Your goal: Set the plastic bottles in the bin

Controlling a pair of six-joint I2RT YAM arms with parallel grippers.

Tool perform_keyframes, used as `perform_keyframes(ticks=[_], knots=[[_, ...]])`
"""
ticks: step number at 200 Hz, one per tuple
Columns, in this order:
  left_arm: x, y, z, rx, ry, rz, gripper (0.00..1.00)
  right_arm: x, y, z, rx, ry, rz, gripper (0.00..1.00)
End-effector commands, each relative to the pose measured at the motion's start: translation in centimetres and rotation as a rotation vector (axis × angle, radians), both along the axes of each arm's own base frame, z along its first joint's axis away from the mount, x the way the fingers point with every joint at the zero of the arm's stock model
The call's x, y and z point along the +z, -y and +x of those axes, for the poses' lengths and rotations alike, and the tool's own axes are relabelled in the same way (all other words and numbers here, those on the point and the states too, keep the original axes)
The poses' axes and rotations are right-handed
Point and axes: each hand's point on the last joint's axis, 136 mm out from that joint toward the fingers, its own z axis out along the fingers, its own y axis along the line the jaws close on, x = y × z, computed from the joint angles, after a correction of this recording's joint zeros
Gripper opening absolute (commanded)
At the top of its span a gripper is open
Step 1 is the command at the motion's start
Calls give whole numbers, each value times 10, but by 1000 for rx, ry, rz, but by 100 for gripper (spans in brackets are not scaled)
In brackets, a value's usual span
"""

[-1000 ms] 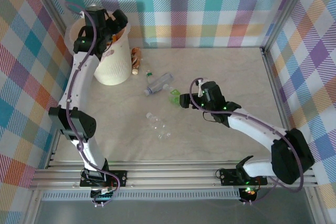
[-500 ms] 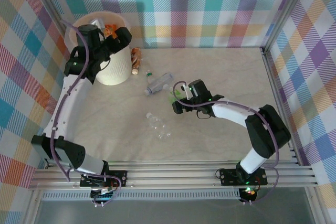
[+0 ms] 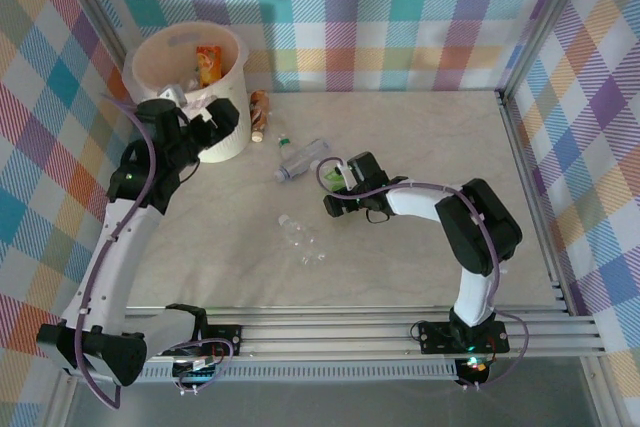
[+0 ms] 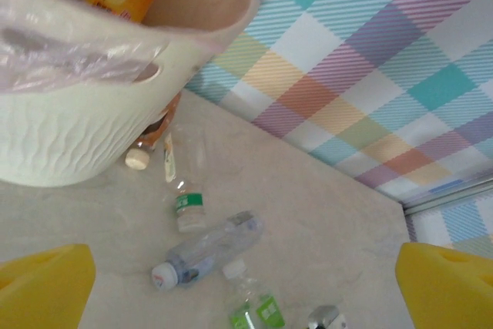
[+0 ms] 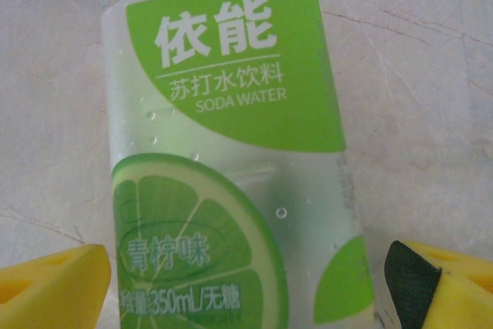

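Right wrist view: green-labelled clear plastic soda-water bottle [image 5: 231,113] lying on pale marbled table [image 5: 420,75], flanked by yellow pads [image 5: 46,290] of right gripper [image 5: 243,283]; gripped or merely straddled, cannot tell. Left gripper [image 4: 245,287] spread wide, holding nothing, beside large cream-white round plastic bin [image 4: 62,129]. Orange-labelled bottle [image 3: 207,62] inside bin. More crushed clear bottles [image 3: 300,159] loose on table between bin and right gripper.

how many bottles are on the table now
5: an orange-labelled bottle beside the bin, a green-banded bottle, a bluish bottle, a lime-labelled bottle at the right gripper, and a clear bottle nearest the bases. More may hide behind the bin.
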Motion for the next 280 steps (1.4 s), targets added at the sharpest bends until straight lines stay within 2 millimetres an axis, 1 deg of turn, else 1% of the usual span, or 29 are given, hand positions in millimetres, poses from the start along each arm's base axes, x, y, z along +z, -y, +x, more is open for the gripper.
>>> perform_keyframes(ticks=[1,32,62,85,106,134,146,150,155,169,187,220,254,280], knots=[[-21,-1,-12,-1,-58,-26,100,4,-10,13,18,47,16,90],[-36,7,-20,-38,-67,-68,100,-2,-10,14,4,39,13,84],[-62,14,-24,-45,-113,-146,100,1,-12,15,-13,49,19,74],[-81,21,-24,-60,-154,-188,100,9,-12,14,-18,74,17,68],[-91,33,-23,-94,-182,-193,100,20,-13,12,-19,94,30,63],[-98,47,-21,-123,-184,-209,100,38,-16,4,1,124,59,55],[-105,52,-20,-125,-202,-226,100,45,-18,1,10,138,68,53],[-100,55,-16,-130,-171,-238,100,48,-18,-1,12,143,72,52],[-101,58,-14,-132,-172,-250,100,50,-19,-3,15,147,75,51],[-102,68,-9,-157,-178,-276,100,62,-20,-10,25,162,91,48],[-101,79,-5,-171,-183,-266,100,80,-20,-19,25,180,129,46],[-96,100,-4,-221,-169,-269,100,125,-14,-31,-15,238,251,42],[-91,137,-2,-329,-175,-258,100,163,-5,-43,-30,299,346,40],[-82,171,-5,-442,-143,-291,100,192,-8,-56,2,319,448,38]])
